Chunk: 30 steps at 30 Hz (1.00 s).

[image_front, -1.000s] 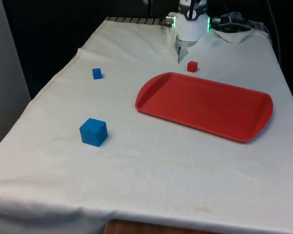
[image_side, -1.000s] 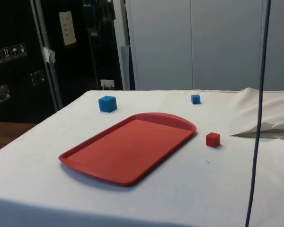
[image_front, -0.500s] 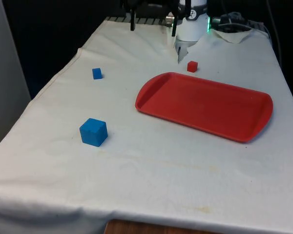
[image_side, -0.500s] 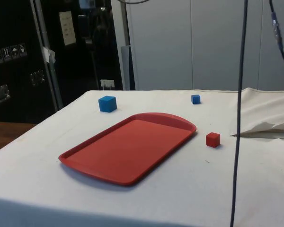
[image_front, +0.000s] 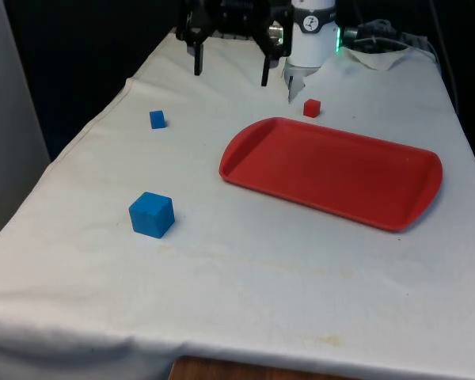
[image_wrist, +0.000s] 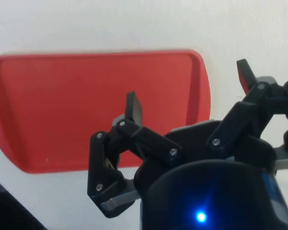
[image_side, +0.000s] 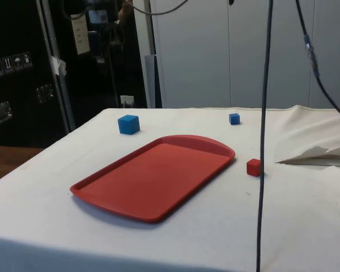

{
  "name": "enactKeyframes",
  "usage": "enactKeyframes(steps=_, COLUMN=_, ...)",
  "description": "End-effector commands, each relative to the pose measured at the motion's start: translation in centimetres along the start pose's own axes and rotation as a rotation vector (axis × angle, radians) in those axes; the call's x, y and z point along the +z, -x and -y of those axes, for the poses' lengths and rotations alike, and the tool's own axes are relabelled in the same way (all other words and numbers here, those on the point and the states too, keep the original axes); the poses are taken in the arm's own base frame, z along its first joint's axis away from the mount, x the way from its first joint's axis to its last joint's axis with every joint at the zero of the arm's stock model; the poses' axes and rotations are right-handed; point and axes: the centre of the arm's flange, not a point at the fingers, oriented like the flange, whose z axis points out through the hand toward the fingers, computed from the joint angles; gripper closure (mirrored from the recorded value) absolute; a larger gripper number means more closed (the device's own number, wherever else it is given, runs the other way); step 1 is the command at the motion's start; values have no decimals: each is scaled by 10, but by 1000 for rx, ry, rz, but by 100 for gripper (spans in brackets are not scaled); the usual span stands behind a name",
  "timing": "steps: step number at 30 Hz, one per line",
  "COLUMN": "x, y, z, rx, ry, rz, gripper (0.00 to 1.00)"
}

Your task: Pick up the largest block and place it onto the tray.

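Overhead, gripper point(image_front: 229, 65) spread wide, holding nothing, beyond the red tray's point(image_front: 332, 170) far corner

Largest block, the big blue cube point(image_front: 151, 214), sits well apart from the tray on the front view's left, nearer the camera; small blue cube point(image_front: 157, 119) lies between it and the gripper, small red cube point(image_front: 311, 108) just past the tray's far edge. Likely risk: descending on the closer small blue cube by mistake, or an off-centre close nudging the big cube aside
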Motion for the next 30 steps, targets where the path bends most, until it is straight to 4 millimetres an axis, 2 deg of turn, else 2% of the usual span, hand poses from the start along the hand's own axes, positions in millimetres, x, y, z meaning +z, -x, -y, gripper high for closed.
enactKeyframes(steps=1, x=3, y=-2, z=-2, rx=-1, ry=-5, rz=-1, gripper=0)
enactKeyframes(steps=10, x=17, y=-10, z=-11, rx=3, ry=6, rz=-7, gripper=0)
enactKeyframes(steps=30, x=51, y=-13, z=-37, rx=13, ry=26, rz=-23, gripper=0)
